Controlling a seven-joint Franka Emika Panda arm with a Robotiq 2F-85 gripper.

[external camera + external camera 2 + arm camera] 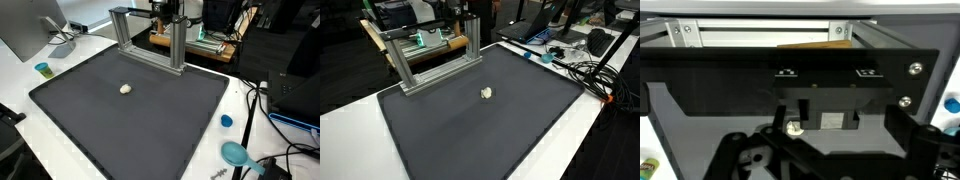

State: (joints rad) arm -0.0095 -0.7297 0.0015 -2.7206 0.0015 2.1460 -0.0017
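The small pale lump point(125, 88) lies by itself on the big black mat point(140, 130). In that exterior view it sits a little left of the middle of the frame. In an exterior view from another spot, the lump point(487, 93) sits just right of the middle, on the same mat point(470, 135). Nothing touches it.

In the wrist view you see the lump point(794, 128) as a tiny light dot near the lower middle. Your gripper point(825, 152) shows as dark shapes along the bottom of that frame. Its two sides stand wide apart, so the jaws look released, and they hold nothing. The lump is well apart from them.

Behind the lump stands a metal frame point(150, 42), along the top edge of the mat. You can also see it at the upper left in an exterior view point(430, 55), and as a light bar across the top of the wrist view point(760, 30).

The mat lies on a white table point(20, 100). A little blue-green cup point(43, 69) stands on the table at the left edge of the frame. A blue cap point(226, 121) lies near the mat at the right. A monitor point(30, 25) fills the upper left corner. Cables point(585, 70) lie in a heap at the right side of the frame.
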